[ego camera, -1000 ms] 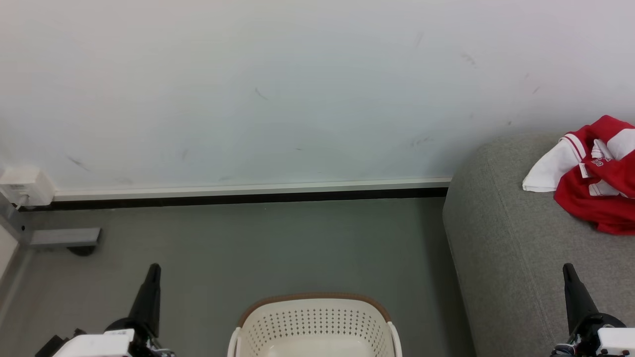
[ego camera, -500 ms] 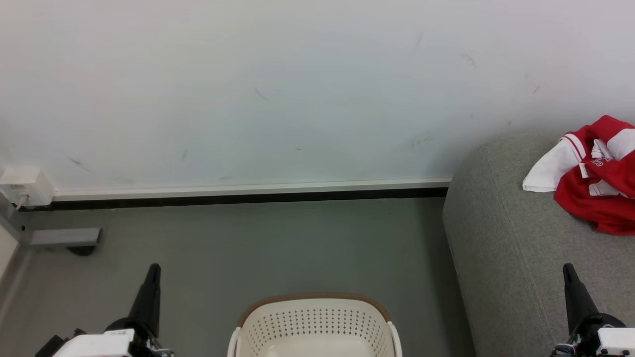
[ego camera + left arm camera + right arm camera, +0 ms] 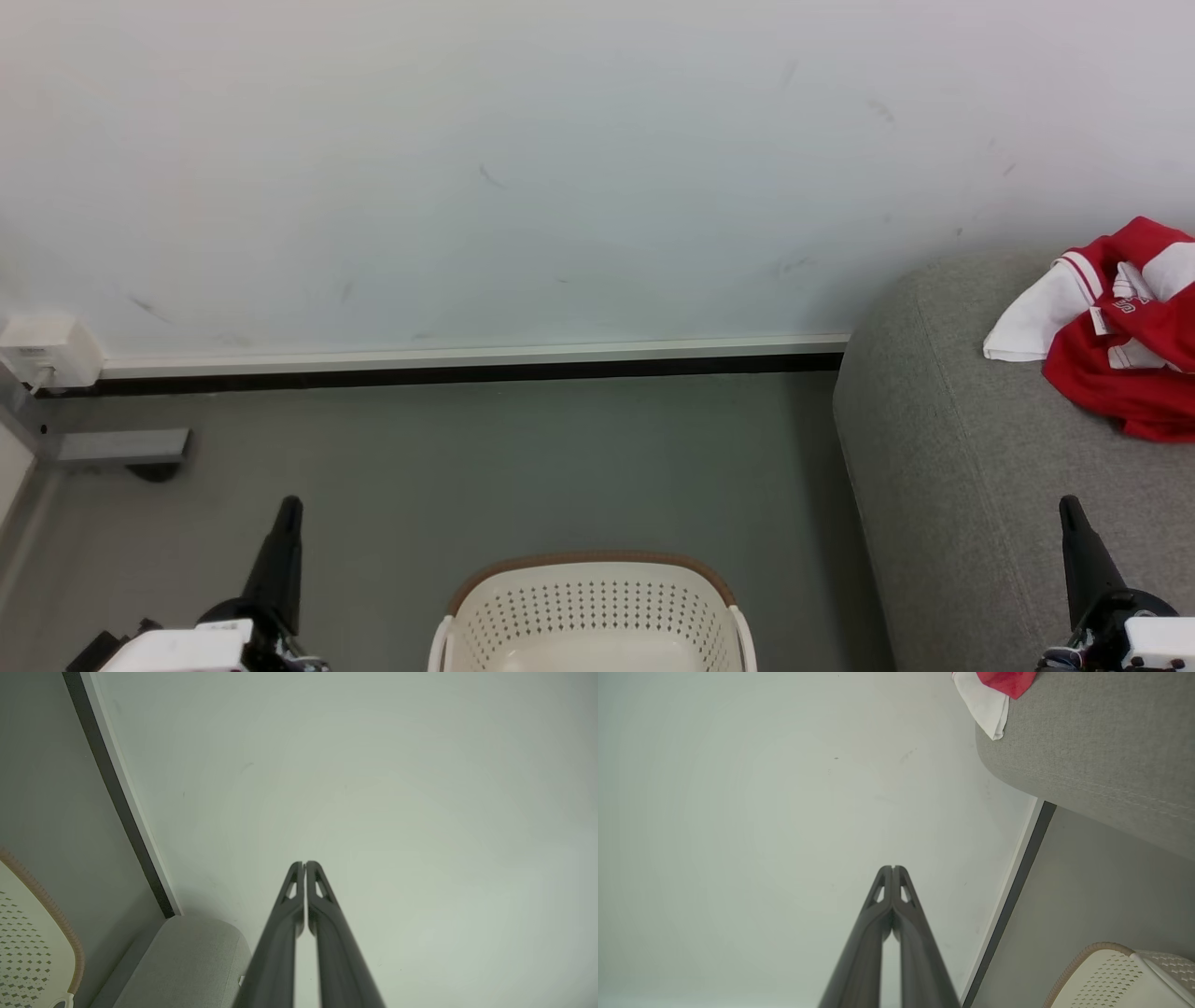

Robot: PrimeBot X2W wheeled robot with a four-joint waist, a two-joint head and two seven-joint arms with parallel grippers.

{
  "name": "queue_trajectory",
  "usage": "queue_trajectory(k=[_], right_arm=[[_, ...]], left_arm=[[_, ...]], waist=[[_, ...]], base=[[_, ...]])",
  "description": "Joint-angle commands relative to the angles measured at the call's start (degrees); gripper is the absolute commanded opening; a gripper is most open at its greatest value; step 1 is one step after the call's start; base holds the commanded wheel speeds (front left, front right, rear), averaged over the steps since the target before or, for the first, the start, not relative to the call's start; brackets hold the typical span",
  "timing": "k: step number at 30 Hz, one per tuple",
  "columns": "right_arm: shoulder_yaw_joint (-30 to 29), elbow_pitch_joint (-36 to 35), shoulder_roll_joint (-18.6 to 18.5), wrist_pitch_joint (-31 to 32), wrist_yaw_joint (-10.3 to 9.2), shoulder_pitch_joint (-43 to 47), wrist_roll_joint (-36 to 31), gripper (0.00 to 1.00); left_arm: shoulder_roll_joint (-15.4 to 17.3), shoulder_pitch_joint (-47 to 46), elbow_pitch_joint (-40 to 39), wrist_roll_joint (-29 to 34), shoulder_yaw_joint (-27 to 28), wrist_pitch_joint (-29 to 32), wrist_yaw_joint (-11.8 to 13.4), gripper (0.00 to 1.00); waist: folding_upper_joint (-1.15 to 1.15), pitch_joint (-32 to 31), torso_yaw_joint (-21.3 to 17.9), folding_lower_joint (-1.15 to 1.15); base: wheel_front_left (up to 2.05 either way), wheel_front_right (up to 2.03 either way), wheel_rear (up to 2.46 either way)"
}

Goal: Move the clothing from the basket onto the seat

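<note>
Open floor point(image 3: 560, 448) between basket point(image 3: 593, 597) and wall point(image 3: 467, 187); bulky seat point(image 3: 980, 485) on the right.

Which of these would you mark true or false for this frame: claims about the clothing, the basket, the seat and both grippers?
1. The clothing lies on the seat. True.
2. The basket stands on the seat. False: it stands on the floor beside the seat.
3. The left gripper is shut and empty. True.
4. The right gripper grips the clothing. False: it is shut, empty and apart from the clothing.
</note>
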Motion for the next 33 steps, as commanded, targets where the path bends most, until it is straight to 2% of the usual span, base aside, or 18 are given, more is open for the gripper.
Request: queue_trajectory(k=[1, 33], right_arm=[[-0.07, 0.12, -0.44, 0.17, -0.14, -0.80, 0.12, 0.00], [-0.07, 0.12, -0.45, 0.16, -0.14, -0.80, 0.12, 0.00]], left_arm=[[0.11, -0.41, -0.22, -0.82, 0.13, 0.24, -0.26, 0.00], [0.12, -0.41, -0.23, -0.83, 0.12, 0.23, -0.26, 0.00]], waist=[[0.00, 0.00, 0.00, 0.00], [0.00, 0.00, 0.00, 0.00]], base=[[0.00, 0.00, 0.00], [0.00, 0.00, 0.00]])
